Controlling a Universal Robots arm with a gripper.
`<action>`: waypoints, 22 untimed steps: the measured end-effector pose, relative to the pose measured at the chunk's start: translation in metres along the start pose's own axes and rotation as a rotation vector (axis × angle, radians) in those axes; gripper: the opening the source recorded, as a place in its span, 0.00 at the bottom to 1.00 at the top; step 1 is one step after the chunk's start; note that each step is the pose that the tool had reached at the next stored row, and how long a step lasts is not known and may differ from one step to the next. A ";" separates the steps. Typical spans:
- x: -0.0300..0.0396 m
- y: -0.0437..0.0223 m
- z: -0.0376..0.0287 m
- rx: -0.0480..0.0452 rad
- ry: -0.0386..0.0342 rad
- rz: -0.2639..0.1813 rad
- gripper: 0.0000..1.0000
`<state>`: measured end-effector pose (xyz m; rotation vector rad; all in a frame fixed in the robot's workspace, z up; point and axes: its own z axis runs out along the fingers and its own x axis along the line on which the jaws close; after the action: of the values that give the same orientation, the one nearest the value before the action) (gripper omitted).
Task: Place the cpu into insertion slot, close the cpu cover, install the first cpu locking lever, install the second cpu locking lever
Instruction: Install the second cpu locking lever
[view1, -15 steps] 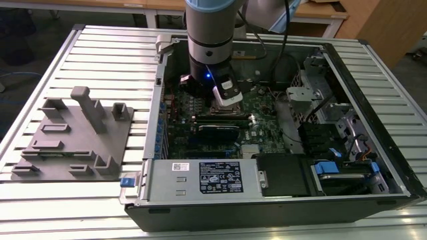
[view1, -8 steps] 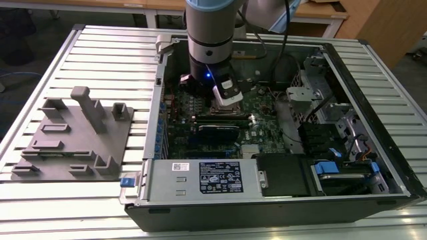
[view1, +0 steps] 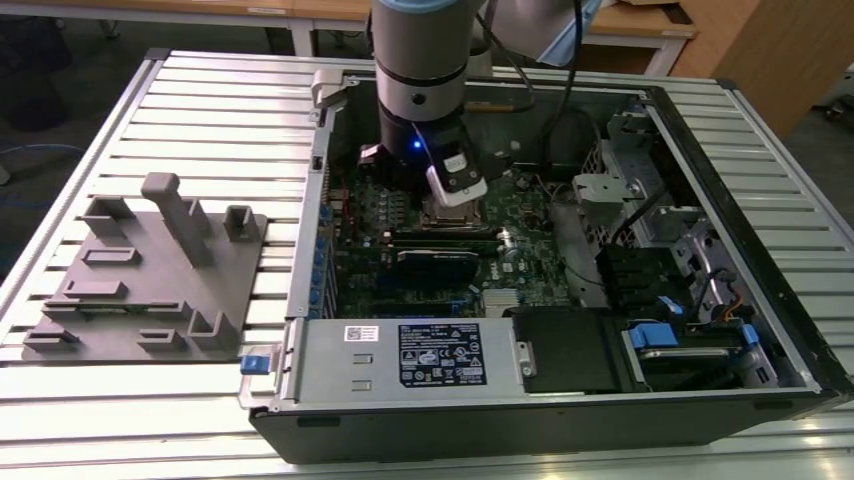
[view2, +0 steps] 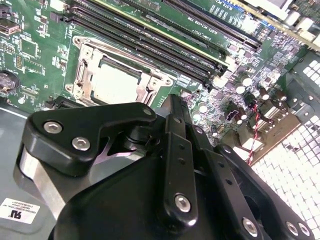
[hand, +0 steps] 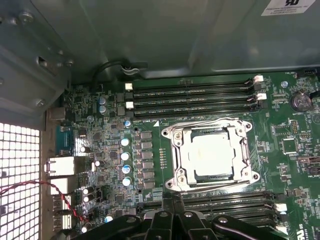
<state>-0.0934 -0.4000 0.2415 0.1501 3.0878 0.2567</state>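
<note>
Sitting flat in the insertion slot (hand: 211, 156) on the green motherboard (hand: 150, 200), the cpu (hand: 212, 152) shows a pale silvery-grey square top in both wrist views. The cpu cover (hand: 176, 150), a thin silver metal frame, lies closed around it, its window framing the chip. The gripper (view1: 454, 190) hangs just above the socket inside the open computer case (view1: 747, 200); its fingers are together, holding nothing.

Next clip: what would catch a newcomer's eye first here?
The open computer case on the slatted table, with the arm reaching down into it. Beneath the end effector, the cpu lies in its socket with the cpu cover framing it, between rows of memory slots.
</note>
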 end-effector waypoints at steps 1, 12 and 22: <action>0.0001 0.0009 0.0001 0.0020 -0.0001 0.000 0.10; -0.0014 0.0137 0.0026 0.0317 -0.0032 0.000 0.10; -0.0123 0.0247 0.0068 0.0694 -0.0074 0.002 0.10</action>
<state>-0.0786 -0.3758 0.2392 0.1567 3.0908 0.1488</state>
